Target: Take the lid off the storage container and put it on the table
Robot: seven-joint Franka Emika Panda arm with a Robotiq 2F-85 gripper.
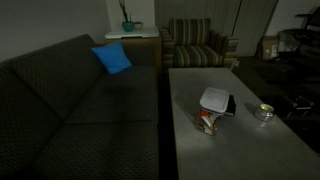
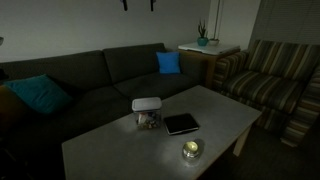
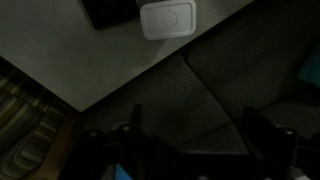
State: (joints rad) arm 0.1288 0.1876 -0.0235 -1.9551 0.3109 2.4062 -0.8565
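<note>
The white rounded-square lid (image 1: 213,98) sits closed on the small storage container (image 1: 208,121), which shows red-orange and white on its sides. Both stand on the long pale grey table (image 1: 190,85). They show in both exterior views: lid (image 2: 147,103), container (image 2: 148,121), table (image 2: 105,150). In the wrist view the lid (image 3: 167,19) lies near the top edge, on the table (image 3: 60,50). My gripper (image 3: 195,130) is open and empty. It hangs over the dark sofa seat, well away from the lid. Its fingertips show at the top edge of the second exterior view.
A dark flat slab (image 2: 181,124) lies beside the container. A small round shiny dish (image 2: 191,150) stands nearer the table edge. A dark sofa (image 2: 90,85) with blue cushions (image 1: 112,58) runs along the table. A striped armchair (image 1: 195,45) and a side table with a plant (image 2: 205,42) stand beyond.
</note>
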